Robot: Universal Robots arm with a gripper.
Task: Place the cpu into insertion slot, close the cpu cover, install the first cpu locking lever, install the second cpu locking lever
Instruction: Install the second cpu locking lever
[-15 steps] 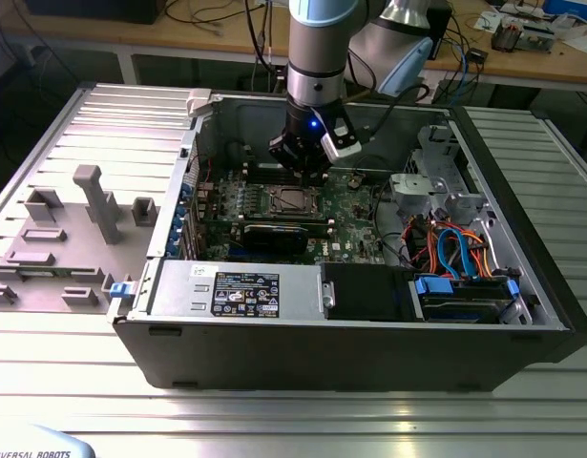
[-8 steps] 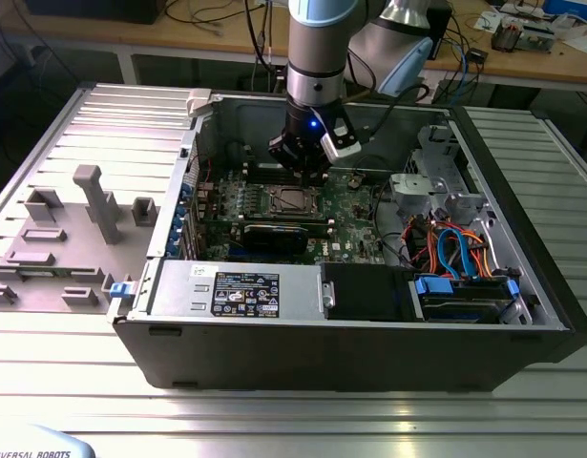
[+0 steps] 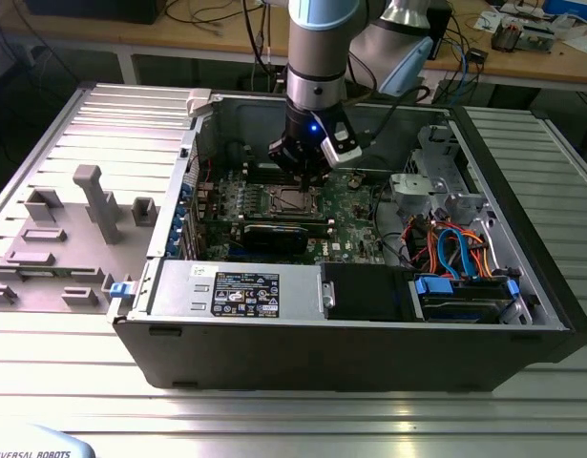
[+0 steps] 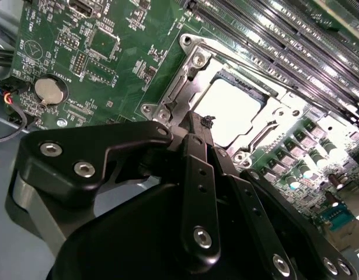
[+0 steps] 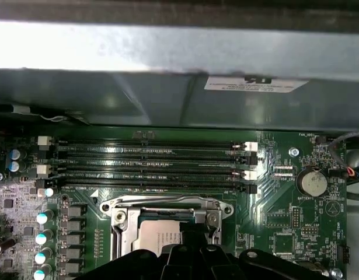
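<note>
The cpu (image 4: 229,108) shows its pale silvery top inside the insertion slot (image 3: 295,198), centred on the green motherboard (image 3: 355,215). The cpu cover (image 4: 180,87) lies flat around it as a silvery frame, its window over the chip. The cpu (image 5: 157,236) and the cover's frame (image 5: 167,204) are also seen in the first wrist view. My gripper (image 4: 199,122) hangs just over one edge of the socket, its black fingers (image 4: 197,175) pressed together with nothing visible between them. In the exterior view the gripper (image 3: 305,176) stands straight above the slot. I cannot make out the locking levers clearly.
The motherboard lies in an open computer case (image 3: 522,277) on a ribbed metal table. Long memory slots (image 5: 150,166) run beside the socket, and a black graphics card (image 3: 274,234) lies on its other side. A coin battery (image 4: 51,90), a power supply (image 3: 236,286) and coloured cables (image 3: 455,248) are nearby.
</note>
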